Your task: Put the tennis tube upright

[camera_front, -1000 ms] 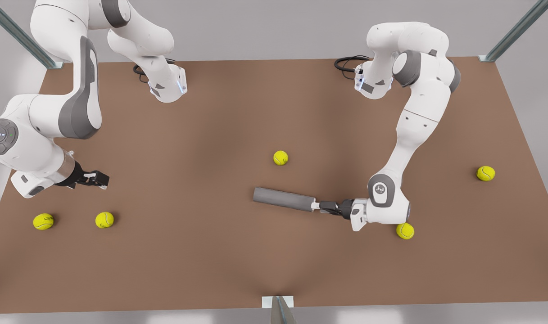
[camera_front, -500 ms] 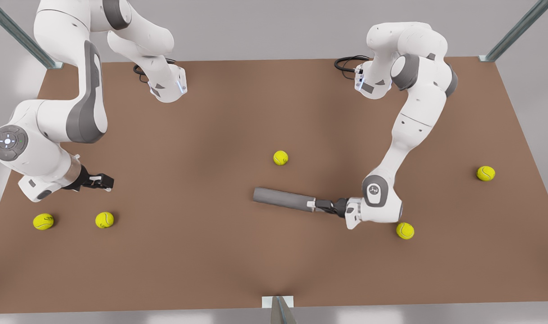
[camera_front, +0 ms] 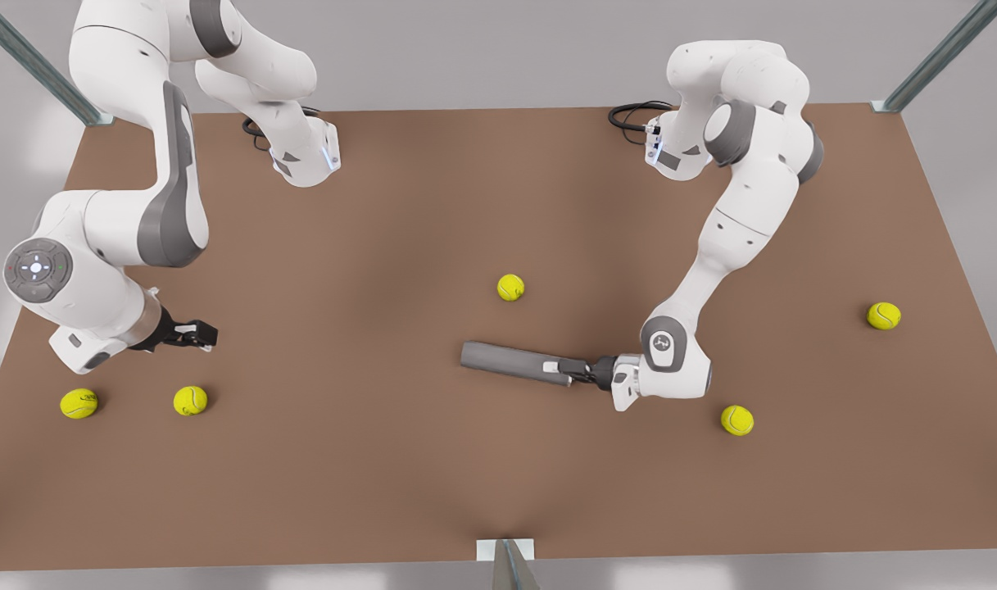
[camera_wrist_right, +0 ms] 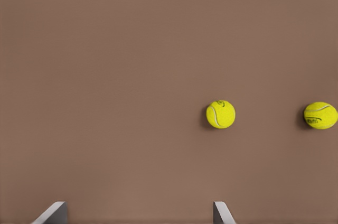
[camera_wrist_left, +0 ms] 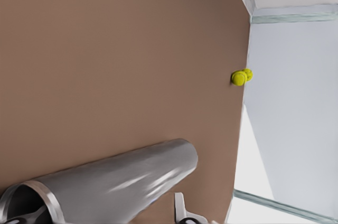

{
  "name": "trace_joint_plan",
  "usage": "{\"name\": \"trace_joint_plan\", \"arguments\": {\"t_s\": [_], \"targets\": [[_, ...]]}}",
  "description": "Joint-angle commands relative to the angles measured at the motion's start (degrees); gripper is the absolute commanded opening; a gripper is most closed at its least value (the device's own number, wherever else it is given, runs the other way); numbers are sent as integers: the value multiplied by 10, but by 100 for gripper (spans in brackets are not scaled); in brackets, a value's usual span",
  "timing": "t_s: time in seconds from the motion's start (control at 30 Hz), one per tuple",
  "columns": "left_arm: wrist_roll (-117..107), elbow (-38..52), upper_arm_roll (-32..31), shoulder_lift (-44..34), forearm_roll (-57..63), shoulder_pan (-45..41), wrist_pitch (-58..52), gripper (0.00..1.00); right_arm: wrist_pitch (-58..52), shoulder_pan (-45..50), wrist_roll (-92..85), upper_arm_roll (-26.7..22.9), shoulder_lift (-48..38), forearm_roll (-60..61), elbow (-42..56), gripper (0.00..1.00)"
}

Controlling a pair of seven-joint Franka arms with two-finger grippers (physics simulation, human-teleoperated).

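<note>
The tennis tube is a dark grey cylinder lying flat near the table's middle, its silvery rim toward the front view's right. My left gripper is at that rimmed end. In the left wrist view the tube lies close, with one light finger outside its wall and a dark finger part at the open mouth. The fingers stand wide apart, so the gripper is open. My right gripper hovers open and empty at the front view's left, above two tennis balls.
Tennis balls lie scattered on the brown table: one behind the tube, one near the left arm's wrist, one far right, two at the left. The right wrist view shows those two balls.
My left gripper slid toward the front view's left, over the tube's rimmed end. The right gripper drifted slightly rightward and lower. The tube has not moved.
</note>
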Motion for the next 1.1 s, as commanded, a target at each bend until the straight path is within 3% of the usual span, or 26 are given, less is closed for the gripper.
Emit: {"name": "trace_joint_plan", "arguments": {"t_s": [0.0,0.07,0.17,0.67,0.93,1.07], "targets": [[0,0,-1,0,-12,2,0,49,0,0,0,0,0,-2,1,100],[5,0,-1,0,-22,4,-6,33,-1,2,1,0,0,-3,1,100],[5,-1,-7,-4,-24,19,-23,23,-4,1,-1,0,-2,-1,2,100],[5,-42,-29,-44,-29,46,-23,21,49,-10,-38,19,-11,-24,-5,100],[-8,-77,-74,-69,-46,96,-22,21,81,-20,-39,19,-14,-26,1,100],[-38,-83,-93,-82,-45,127,-29,21,97,-70,-62,18,-1,-21,0,100]]}}
